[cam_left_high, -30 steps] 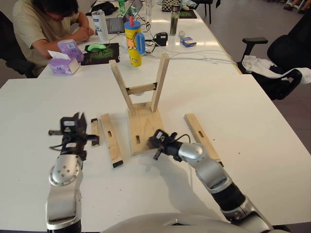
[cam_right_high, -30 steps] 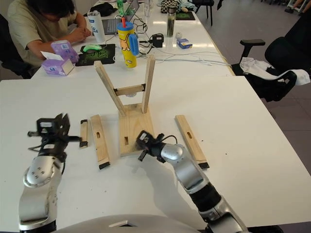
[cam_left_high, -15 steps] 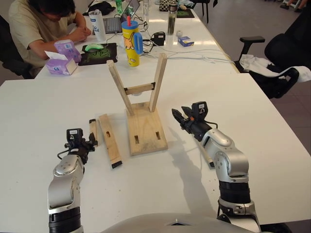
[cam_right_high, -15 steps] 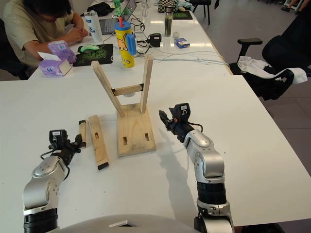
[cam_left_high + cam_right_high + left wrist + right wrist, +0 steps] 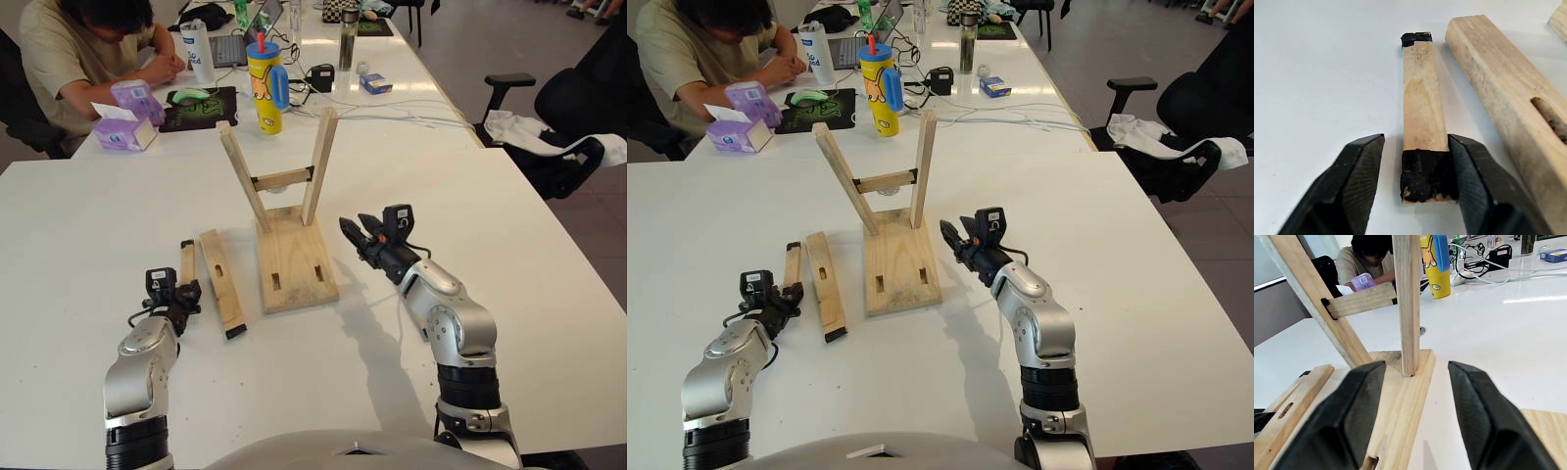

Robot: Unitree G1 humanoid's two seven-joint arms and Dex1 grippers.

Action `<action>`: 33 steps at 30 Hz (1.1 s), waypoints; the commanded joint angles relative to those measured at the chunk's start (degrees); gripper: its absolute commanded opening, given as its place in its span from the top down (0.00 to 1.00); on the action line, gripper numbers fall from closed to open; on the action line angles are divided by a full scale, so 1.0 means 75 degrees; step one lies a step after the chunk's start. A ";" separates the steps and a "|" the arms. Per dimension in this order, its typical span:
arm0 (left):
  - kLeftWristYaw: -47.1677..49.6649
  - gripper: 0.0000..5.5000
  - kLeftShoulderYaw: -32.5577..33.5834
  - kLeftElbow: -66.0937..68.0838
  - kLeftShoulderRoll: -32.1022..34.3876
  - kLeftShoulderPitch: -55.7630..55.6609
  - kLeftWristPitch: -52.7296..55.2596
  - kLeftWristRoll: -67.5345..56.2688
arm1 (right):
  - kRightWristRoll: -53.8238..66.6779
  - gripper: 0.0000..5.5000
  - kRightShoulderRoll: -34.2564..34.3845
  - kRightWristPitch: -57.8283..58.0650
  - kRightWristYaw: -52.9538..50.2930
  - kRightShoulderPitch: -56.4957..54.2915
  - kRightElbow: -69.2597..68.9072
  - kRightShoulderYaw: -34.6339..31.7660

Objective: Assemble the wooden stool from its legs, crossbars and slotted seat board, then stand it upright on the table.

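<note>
Stool parts lie on the white table (image 5: 78, 225). Nearest, the left gripper (image 5: 1416, 142) stands open around the black-tipped end of a short pale wooden crossbar (image 5: 1422, 107), one finger against it. Just beside lies a loose slotted wooden leg (image 5: 222, 282). Farther on, the flat wooden seat board (image 5: 294, 269) carries two upright legs (image 5: 318, 166). The right gripper (image 5: 355, 227), spread wide and holding nothing, hovers just beside the board's right edge.
</note>
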 commanded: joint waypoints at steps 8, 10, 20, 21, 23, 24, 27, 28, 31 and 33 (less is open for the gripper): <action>-0.0336 0.76 -0.0089 -0.0327 0.0521 -0.0746 -0.2226 0.0203 | 0.0522 0.57 0.0024 0.0099 -0.0202 -0.0268 0.0091 -0.0298; -0.0437 0.76 -0.0291 -0.0763 0.0725 -0.0764 -0.2696 0.0439 | 0.0808 0.57 0.0060 0.0198 -0.0129 -0.0287 0.0018 -0.0363; -0.1675 0.76 -0.1757 -0.2042 0.1110 0.0228 -0.5244 0.0890 | 0.5156 0.48 0.0712 0.1985 -0.0467 -0.0883 -0.0752 -0.1839; -0.1750 0.76 -0.1853 -0.2029 0.1114 0.0193 -0.5314 0.0878 | 0.5420 0.45 0.0676 0.2113 -0.0577 -0.0931 -0.0755 -0.1883; -0.2129 0.76 -0.2366 -0.1839 0.1092 -0.0178 -0.5344 0.0791 | 0.5978 0.43 0.0647 0.2212 -0.0822 -0.1121 -0.0638 -0.2045; -0.2309 0.76 -0.2597 -0.1759 0.1091 -0.0349 -0.5322 0.0763 | 0.6209 0.43 0.0638 0.2252 -0.0917 -0.1222 -0.0565 -0.2096; -0.2587 0.76 -0.2999 -0.1659 0.1119 -0.0515 -0.5266 0.0778 | 0.6718 0.43 0.0573 0.2313 -0.1120 -0.1452 -0.0397 -0.2093; -0.2630 0.76 -0.3079 -0.1633 0.1116 -0.0535 -0.5279 0.0790 | 0.6883 0.43 0.0570 0.2305 -0.1199 -0.1494 -0.0357 -0.2099; -0.2725 0.76 -0.3278 -0.1624 0.1119 -0.0517 -0.5359 0.0836 | 0.7192 0.43 0.0512 0.2271 -0.1404 -0.1575 -0.0229 -0.2033; -0.2757 0.76 -0.3341 -0.1608 0.1139 -0.0487 -0.5380 0.0868 | 0.7473 0.43 0.0554 0.2183 -0.1567 -0.1595 -0.0167 -0.2058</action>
